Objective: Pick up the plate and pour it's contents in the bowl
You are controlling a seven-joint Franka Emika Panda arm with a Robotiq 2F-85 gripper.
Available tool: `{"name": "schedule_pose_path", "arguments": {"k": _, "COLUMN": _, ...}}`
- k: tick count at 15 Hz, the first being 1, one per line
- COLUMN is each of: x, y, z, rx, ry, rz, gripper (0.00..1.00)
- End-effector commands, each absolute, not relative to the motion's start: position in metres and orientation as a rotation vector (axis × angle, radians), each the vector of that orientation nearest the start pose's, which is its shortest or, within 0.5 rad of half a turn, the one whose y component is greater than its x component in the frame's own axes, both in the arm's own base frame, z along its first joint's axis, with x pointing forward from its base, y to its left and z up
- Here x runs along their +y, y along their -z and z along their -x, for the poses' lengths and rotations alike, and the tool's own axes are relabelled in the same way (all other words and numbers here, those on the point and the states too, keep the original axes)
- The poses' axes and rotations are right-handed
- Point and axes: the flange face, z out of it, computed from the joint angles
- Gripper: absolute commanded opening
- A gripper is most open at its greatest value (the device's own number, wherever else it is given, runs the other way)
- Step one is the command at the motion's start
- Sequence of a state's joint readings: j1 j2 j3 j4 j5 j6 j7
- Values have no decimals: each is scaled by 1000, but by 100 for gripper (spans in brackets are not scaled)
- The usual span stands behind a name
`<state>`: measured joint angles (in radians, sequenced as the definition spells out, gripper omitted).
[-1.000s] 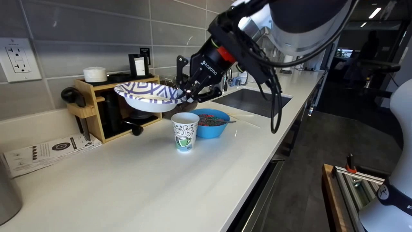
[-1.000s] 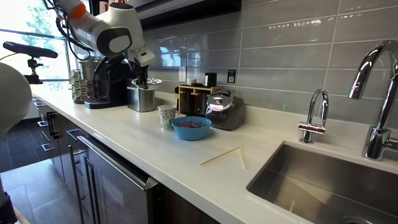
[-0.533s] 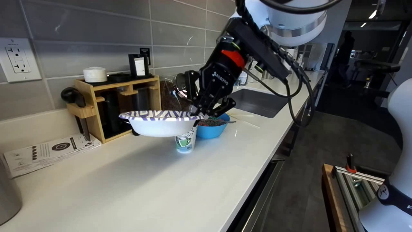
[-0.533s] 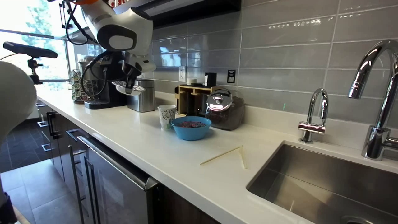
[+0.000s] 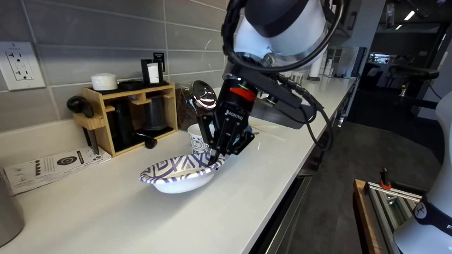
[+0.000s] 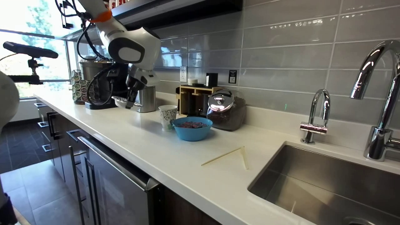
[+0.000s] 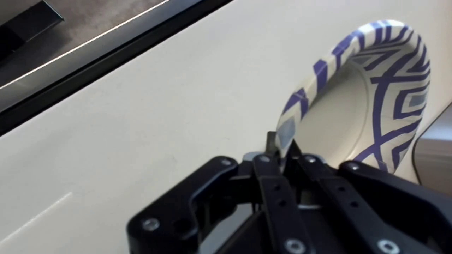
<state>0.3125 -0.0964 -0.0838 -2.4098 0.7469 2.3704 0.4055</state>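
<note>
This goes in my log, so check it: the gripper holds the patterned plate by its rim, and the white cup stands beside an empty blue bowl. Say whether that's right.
Not quite: the blue bowl isn't empty; an exterior view shows dark reddish bits in it. The gripper holds the patterned plate by its rim, and the white cup stands beside the blue bowl.

Patterned cup point(image 6: 167, 117), lidded jar point(image 6: 230, 116), sink point(image 6: 325, 170).

Has a glossy grey tiled wall point(image 6: 287, 34) behind a white counter point(image 6: 175, 156), with a dark shelf point(image 6: 200, 11) above and dark cabinets point(image 6: 60, 150) below. Takes in daylight through a window point(image 6: 31, 18) past the counter's far end, over a tiled floor point(image 6: 40, 190) part bright, part dark. Gives onto a dim room point(image 5: 406, 42) with slim ceiling lights point(image 5: 409, 15).
</note>
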Motion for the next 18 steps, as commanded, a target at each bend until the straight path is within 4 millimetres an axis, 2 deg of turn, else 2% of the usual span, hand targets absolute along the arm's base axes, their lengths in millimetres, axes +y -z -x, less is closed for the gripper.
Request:
{"name": "schedule_pose_path", "arguments": {"k": 1, "x": 126, "y": -344, "z": -487, "rx": 920, "ry": -113, "rz": 2481, "gripper": 1}}
{"name": "schedule_pose_path", "arguments": {"k": 8, "x": 129, "y": -323, "z": -498, "rx": 960, "ry": 67, "rz": 2554, "gripper": 2}}
{"name": "schedule_pose_path", "arguments": {"k": 9, "x": 130, "y": -322, "z": -499, "rx": 963, "ry": 77, "rz": 2558, "gripper": 30}}
{"name": "schedule_pose_path", "arguments": {"k": 10, "x": 131, "y": -323, "z": -498, "rx": 956, "ry": 78, "rz": 2561, "gripper": 32}}
{"name": "schedule_pose_path", "arguments": {"k": 11, "x": 132, "y": -329, "z": -496, "rx": 943, "ry": 81, "rz": 2564, "gripper": 37}}
{"name": "schedule_pose_path", "arguments": {"k": 15, "x": 131, "y": -360, "z": -485, "rx": 895, "ry": 127, "rz": 2575, "gripper": 68}}
{"name": "schedule_pose_path", "arguments": {"k": 18, "x": 123, "y": -383, "z": -471, "rx": 864, "ry": 139, "rz": 2612, "gripper": 90}}
